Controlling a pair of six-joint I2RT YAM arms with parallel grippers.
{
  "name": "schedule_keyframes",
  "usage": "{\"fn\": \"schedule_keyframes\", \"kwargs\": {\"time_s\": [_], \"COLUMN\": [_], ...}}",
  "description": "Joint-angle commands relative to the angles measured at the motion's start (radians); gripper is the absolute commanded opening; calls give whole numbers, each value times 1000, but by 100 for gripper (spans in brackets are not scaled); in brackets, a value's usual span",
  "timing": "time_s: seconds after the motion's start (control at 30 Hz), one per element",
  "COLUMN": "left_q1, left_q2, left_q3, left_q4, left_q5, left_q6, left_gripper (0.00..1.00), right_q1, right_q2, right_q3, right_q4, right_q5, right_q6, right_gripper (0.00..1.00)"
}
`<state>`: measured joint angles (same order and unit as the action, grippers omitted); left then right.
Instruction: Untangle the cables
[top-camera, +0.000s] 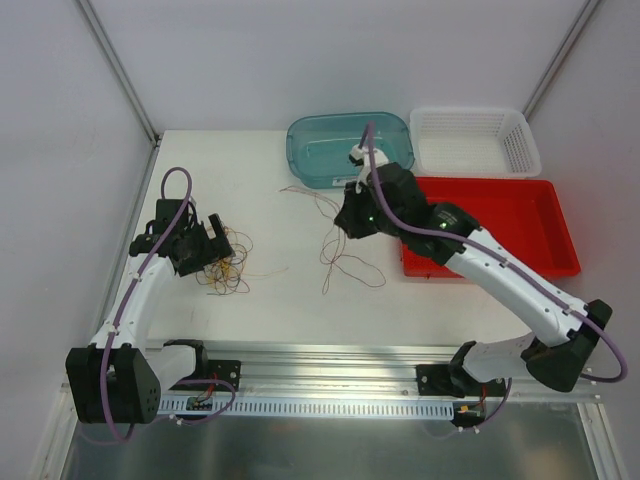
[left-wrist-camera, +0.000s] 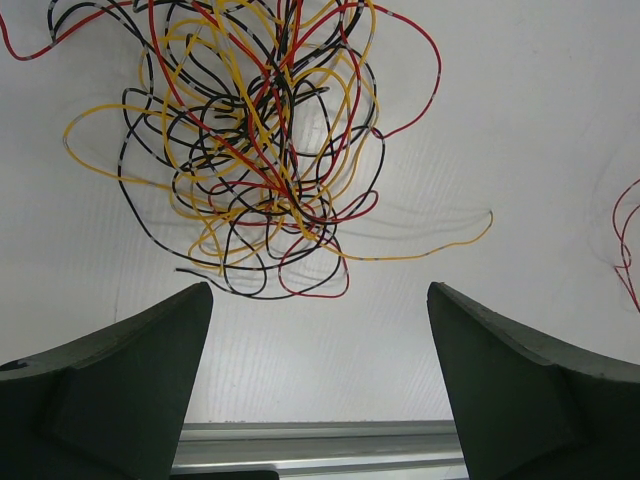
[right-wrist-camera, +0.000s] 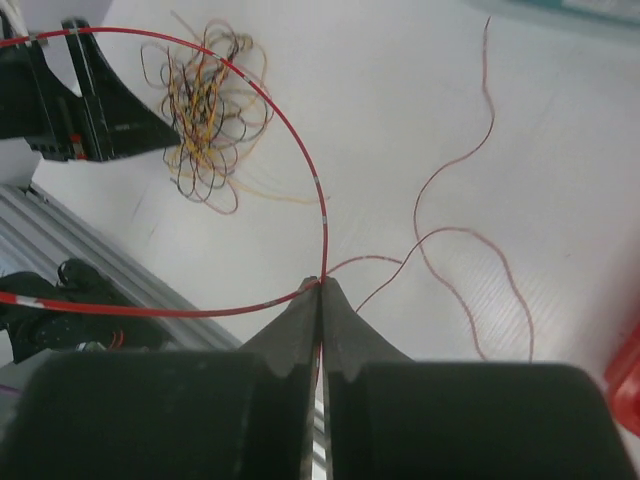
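Cables, hair-fine curly red, yellow and black wires, sit tangled just ahead of the wide-open left gripper, while the right gripper is pinched shut on 1 thin red wire: carrying-off step, the wire already free of the tangle and likely next to be let go.

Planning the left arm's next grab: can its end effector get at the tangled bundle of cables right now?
Probably yes: the left end effector stands open right beside the tangled bundle, and nothing lies between them.
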<state>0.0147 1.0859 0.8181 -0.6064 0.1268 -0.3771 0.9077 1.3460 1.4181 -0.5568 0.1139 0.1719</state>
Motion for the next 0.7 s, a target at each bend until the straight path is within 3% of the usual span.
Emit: {"fn": "schedule_keyframes", "kwargs": {"time_s": [0.0,0.1,0.3,0.67], "left_q1": [7,7,7,7], "left_q2": [-20,-17,-9,5], "left_q3": [-5,-5,-5,-5], "left_q4": [14,17,17,19], "left_q5": [22,27,39,43], "left_q6": [14,15,15,18], "left_gripper": [90,90,90,90], "right_q1": [-70,-117,-176,-210], "right_q2": [-54,-41,24,313], "right_q3": [83,70,-120,-229], "right_q4": [-60,-72,55,258], "right_q5": [-42,-75,-172,-217], "right_q6": [-103,-127,-140,-156], "right_gripper": [1,1,1,1]}}
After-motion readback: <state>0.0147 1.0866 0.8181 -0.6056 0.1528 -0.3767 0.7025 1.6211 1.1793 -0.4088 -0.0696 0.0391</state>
